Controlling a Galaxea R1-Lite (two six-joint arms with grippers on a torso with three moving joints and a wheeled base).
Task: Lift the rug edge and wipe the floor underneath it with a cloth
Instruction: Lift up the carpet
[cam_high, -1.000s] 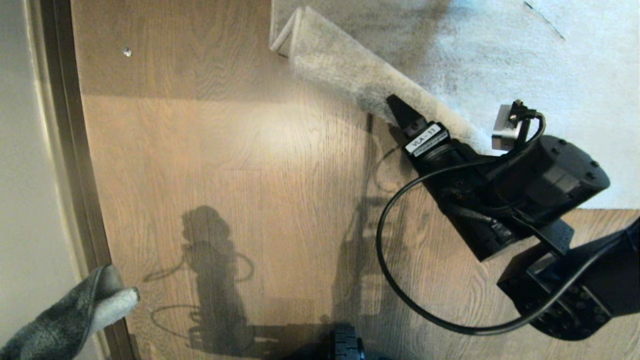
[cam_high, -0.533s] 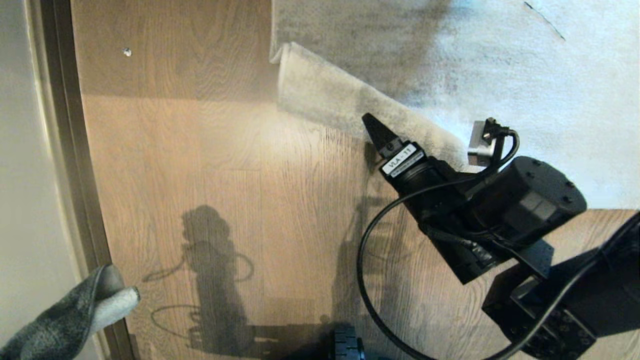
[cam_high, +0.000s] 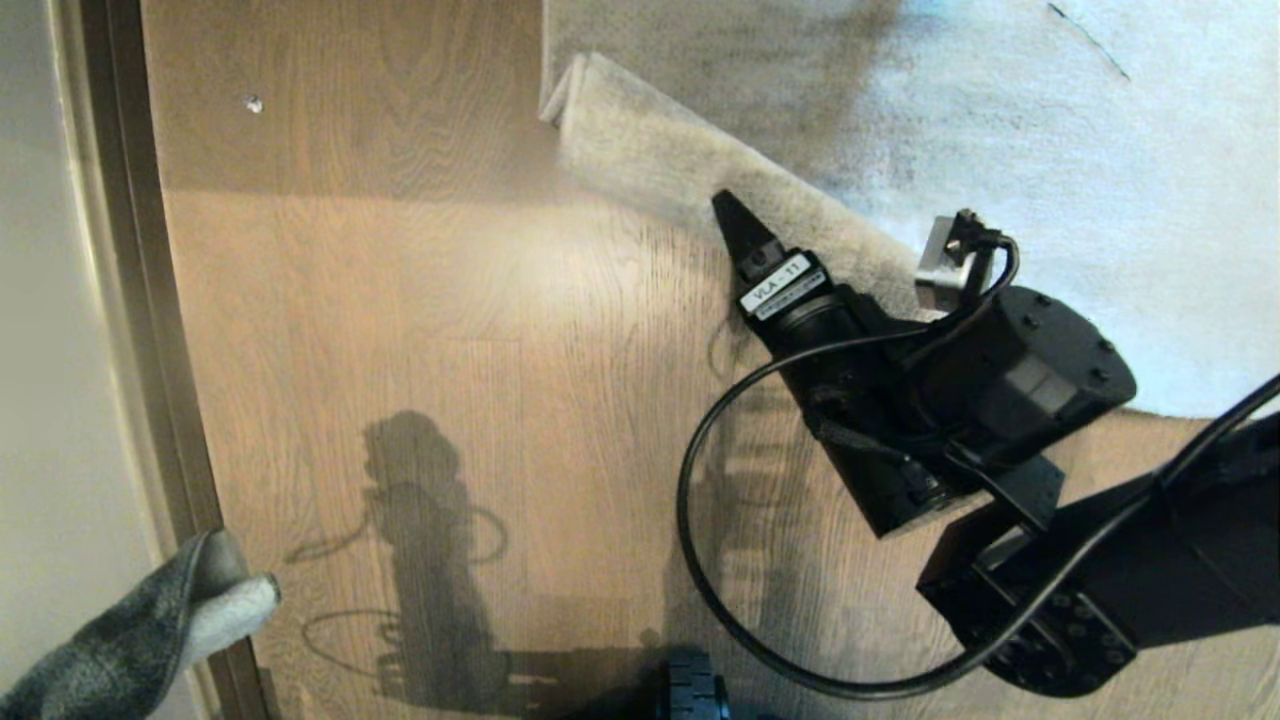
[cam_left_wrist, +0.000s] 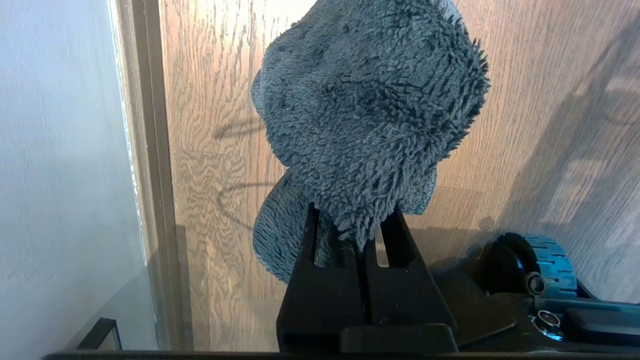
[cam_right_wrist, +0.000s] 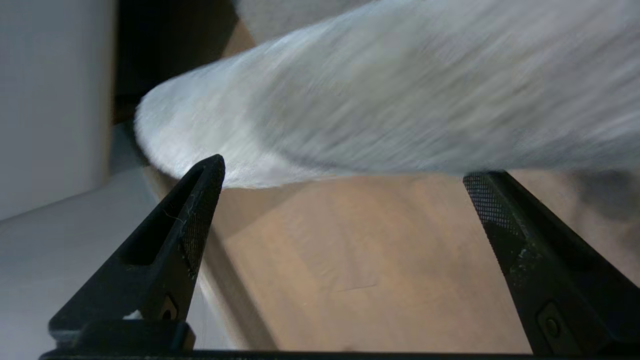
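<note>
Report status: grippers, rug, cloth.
Right gripper open at folded-back rug edge, not gripping. Left gripper shut on cloth, parked. Floor unobstructed.

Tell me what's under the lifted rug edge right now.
Under the raised rug edge only bare wood floor shows, between the open right gripper fingers. Floor beneath the flat rug is covered.
</note>
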